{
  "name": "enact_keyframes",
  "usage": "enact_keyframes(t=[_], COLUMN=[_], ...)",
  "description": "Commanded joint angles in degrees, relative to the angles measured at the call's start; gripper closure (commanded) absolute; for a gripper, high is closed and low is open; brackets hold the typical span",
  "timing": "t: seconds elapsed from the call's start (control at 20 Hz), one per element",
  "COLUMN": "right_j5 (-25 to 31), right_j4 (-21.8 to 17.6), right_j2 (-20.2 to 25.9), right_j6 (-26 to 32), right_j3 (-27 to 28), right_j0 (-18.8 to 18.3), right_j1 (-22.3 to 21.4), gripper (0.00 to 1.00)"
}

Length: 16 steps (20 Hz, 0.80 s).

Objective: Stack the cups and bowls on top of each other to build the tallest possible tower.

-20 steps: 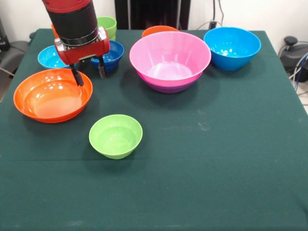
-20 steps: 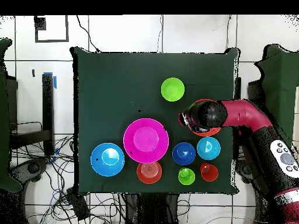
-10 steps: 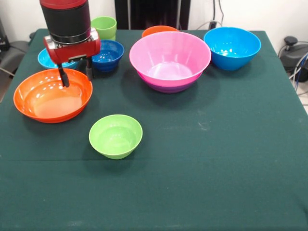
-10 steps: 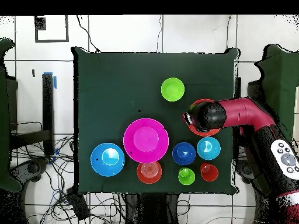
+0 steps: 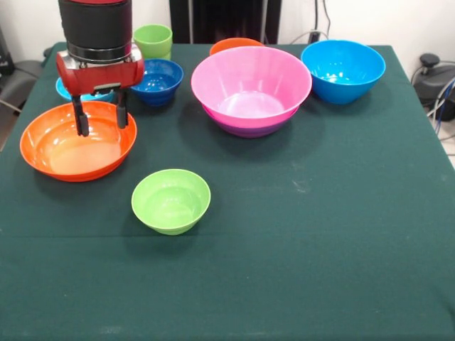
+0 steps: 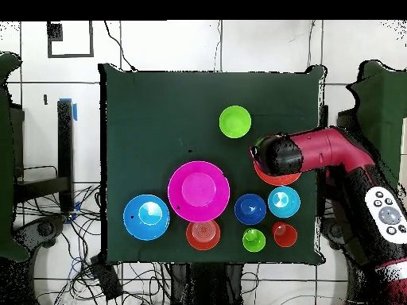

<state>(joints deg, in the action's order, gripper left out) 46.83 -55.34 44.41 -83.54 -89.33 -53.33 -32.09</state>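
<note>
Since a second ago the gripper (image 5: 99, 119) has drifted toward the left of the front view and now hangs over the right part of the wide shallow orange bowl (image 5: 60, 158), its two fingers (image 5: 82, 121) spread apart with nothing between them, the left one inside the bowl and the right one near the rim. That bowl sits at the left middle of the frame; overhead, the arm (image 6: 334, 152) covers most of it. Just behind the gripper are the dark-blue bowl (image 5: 161, 79) and a sliver of the light-blue bowl (image 5: 62, 87), with the lime-green cup (image 5: 153, 39) at the upper left. The pink bowl (image 5: 250, 84) rests nested in the purple bowl (image 5: 250, 131) at upper centre, the small orange bowl (image 5: 234, 44) behind it, and the big blue bowl (image 5: 343, 69) at upper right. The small lime-green bowl (image 5: 170, 200) stands alone, left of centre.
</note>
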Motion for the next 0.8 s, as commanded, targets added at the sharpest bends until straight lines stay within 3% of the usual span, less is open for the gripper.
enact_keyframes(t=[0.05, 0.8], right_j5=[-2.05, -1.16], right_j4=[-4.49, -3.37], right_j2=[1.71, 0.78], right_j6=[19.50, 16.33], right_j3=[1.99, 1.88], right_j0=[3.43, 3.76], right_j1=[0.37, 1.30], gripper=[0.00, 0.00])
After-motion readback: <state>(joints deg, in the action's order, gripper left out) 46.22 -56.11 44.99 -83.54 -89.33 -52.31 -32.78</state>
